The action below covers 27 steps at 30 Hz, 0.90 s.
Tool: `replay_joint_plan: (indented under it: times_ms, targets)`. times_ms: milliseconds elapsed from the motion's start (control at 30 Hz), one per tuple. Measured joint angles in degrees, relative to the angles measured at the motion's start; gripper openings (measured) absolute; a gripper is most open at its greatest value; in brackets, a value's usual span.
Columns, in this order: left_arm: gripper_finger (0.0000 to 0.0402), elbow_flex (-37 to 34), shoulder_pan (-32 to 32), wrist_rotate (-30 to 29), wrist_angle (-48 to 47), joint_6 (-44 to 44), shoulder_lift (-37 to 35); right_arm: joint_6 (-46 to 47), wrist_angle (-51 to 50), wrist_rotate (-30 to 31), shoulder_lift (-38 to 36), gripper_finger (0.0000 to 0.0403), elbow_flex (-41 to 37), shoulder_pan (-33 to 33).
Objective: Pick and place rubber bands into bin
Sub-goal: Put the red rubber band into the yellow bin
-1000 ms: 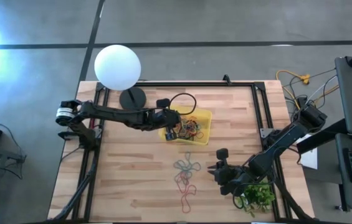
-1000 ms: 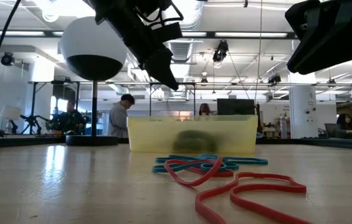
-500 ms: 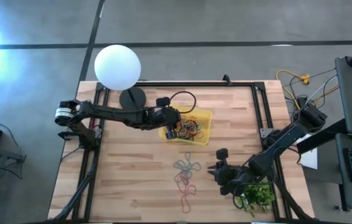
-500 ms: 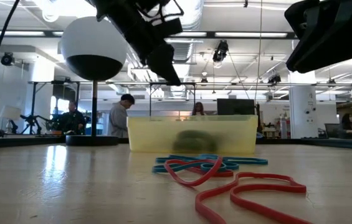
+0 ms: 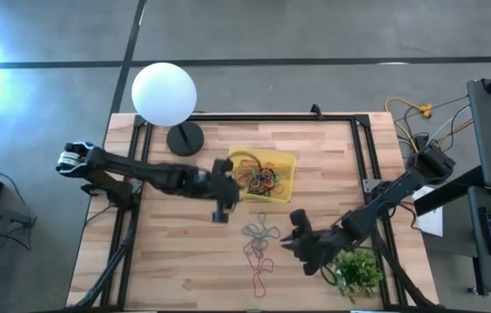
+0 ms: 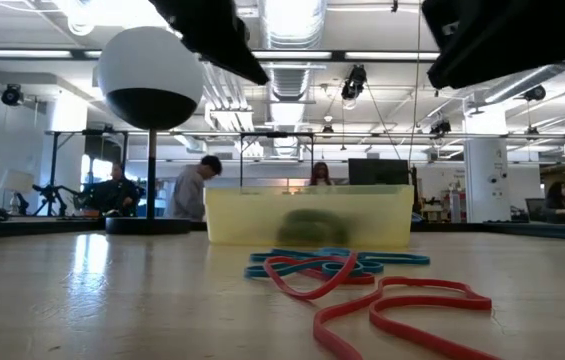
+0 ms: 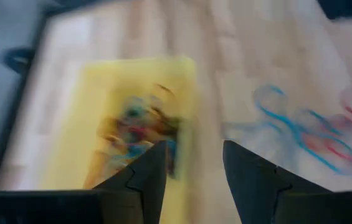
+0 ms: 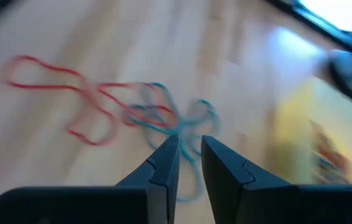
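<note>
The bin (image 5: 273,165), a shallow yellow tray, stands mid-table with several coloured rubber bands (image 5: 261,180) heaped inside; the left wrist view shows this bin (image 7: 107,118) and heap (image 7: 139,127) too. More rubber bands lie flat on the wood nearer the front: a blue-green tangle (image 5: 261,232) and red loops (image 5: 258,261), also seen as blue (image 8: 172,118) and red (image 8: 57,84) in the right wrist view. My left gripper (image 7: 194,165) hangs open and empty above the bin's near left corner (image 5: 232,187). My right gripper (image 8: 190,155), right of the loose bands (image 5: 295,239), has a narrow empty gap between its fingers.
A white globe lamp (image 5: 164,94) on a black foot (image 5: 184,137) stands at the far left. A small green plant (image 5: 358,271) sits at the near right, beside my right arm. A black frame (image 5: 362,161) runs around the tabletop. People stand in the room beyond the table (image 6: 194,185).
My left gripper has drawn back from over the bin toward the table's near left and risen, and now hangs by the bin's near left corner. The bands on the table lie as before.
</note>
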Motion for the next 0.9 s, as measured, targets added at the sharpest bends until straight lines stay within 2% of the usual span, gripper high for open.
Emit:
replay_joint_plan:
  times_ms: [100,367,533,633,800,900]
  targets:
    - [0.0141,-1.16,-4.18,0.11,0.3,-1.83,1.32,-2.33,3.19,-8.14,0.0,0.0057,0.01,-2.4]
    - [0.0141,-6.59,-13.42,-0.19,9.38,-9.56,6.21,-4.25,5.56,-11.34,0.41,0.0057,0.02,-6.66]
    - [0.0141,-9.51,-18.25,-1.89,15.55,-13.85,8.77,-4.36,8.39,-18.65,2.71,0.0057,0.09,-8.39]
    - [0.0141,-11.24,-20.71,-3.37,22.96,-14.6,9.84,-5.72,10.07,-22.69,4.76,0.0057,-0.06,-8.48]
    - [0.0141,-13.12,-23.42,-4.12,30.24,-13.18,12.54,-6.28,11.96,-24.07,8.79,0.0057,0.96,-8.4]
    - [0.0141,-11.78,-24.03,-4.12,34.14,-12.29,16.42,-4.65,10.84,-24.04,9.68,0.0057,0.81,-8.5]
